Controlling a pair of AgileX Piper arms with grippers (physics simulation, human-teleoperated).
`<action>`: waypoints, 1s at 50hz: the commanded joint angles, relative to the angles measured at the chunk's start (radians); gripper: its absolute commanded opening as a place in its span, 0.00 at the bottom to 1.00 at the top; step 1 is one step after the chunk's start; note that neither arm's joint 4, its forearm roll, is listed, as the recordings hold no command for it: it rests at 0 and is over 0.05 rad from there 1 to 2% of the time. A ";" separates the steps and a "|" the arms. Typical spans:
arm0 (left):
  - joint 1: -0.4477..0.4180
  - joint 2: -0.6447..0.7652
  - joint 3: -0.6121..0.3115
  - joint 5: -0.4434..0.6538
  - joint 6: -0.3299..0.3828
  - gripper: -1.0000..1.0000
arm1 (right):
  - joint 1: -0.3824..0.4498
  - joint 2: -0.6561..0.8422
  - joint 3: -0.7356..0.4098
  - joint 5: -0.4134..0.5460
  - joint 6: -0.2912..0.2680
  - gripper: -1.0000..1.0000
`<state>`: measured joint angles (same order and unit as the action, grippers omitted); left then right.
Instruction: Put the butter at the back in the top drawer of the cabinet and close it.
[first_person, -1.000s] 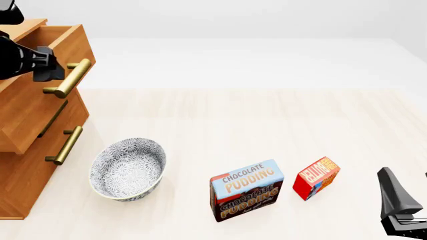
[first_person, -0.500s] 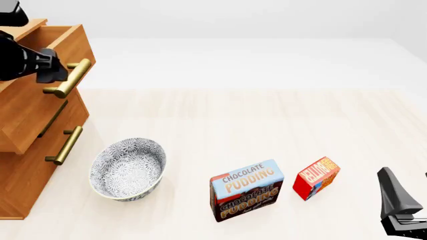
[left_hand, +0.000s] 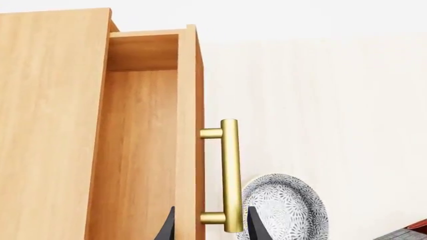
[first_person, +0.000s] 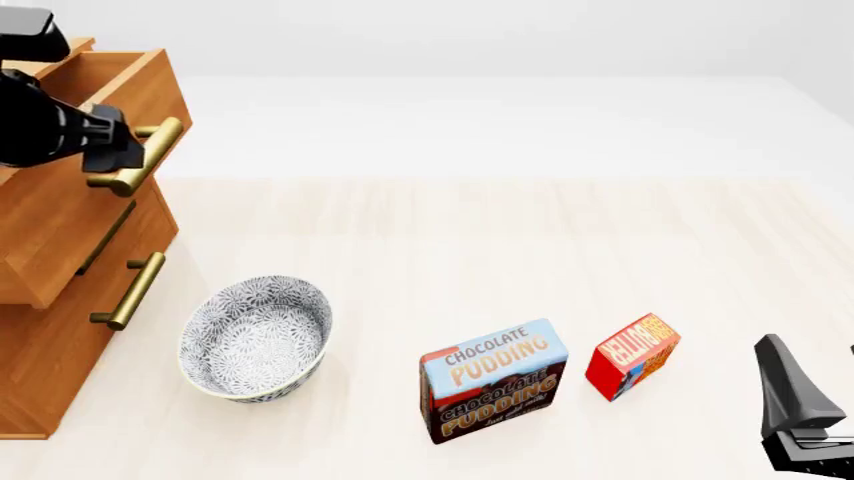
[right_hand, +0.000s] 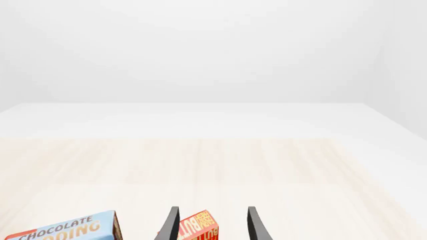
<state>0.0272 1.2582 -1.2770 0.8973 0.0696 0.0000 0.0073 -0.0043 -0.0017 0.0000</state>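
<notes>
Top drawer (first_person: 94, 120) of the cabinet (first_person: 54, 330) at the table's left edge stood pulled open, interior bare in the left wrist view. Left gripper (left_hand: 208, 227) sat at the drawer's brass handle (first_person: 140, 158), fingers spread either side of the bar's lower end and the drawer front, not clamped on anything visible; whether touching the bar, could not tell. Butter (first_person: 633, 355) lay near the table's front right, just beside the Chocolate Pudding box (first_person: 493, 380) on its right, apart from it, well away from the cabinet across the width of the table. Bowl (first_person: 256, 337) rested between cabinet and boxes, toward the front left. Right gripper (right_hand: 210, 225) hung low at the front right corner, fingers parted and empty, the butter lying straight ahead between their lines in the right wrist view. Judged: right arm far nearer the butter; box's long axis ran slantwise, rising away to the right, so some wrist turn likely needed before closing across its narrow sides, then a long carry leftward to the drawer.
</notes>
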 joint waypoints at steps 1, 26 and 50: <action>-0.011 0.005 0.010 -0.006 0.003 1.00 | 0.000 0.000 0.000 0.000 0.000 1.00; -0.063 -0.007 0.058 -0.031 -0.001 1.00 | 0.000 0.000 0.000 0.000 0.000 1.00; -0.126 -0.011 0.083 -0.048 -0.013 1.00 | 0.000 0.000 0.000 0.000 0.000 1.00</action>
<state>-0.0683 1.2442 -1.2088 0.8543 0.0541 0.0000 0.0073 -0.0043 -0.0017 0.0000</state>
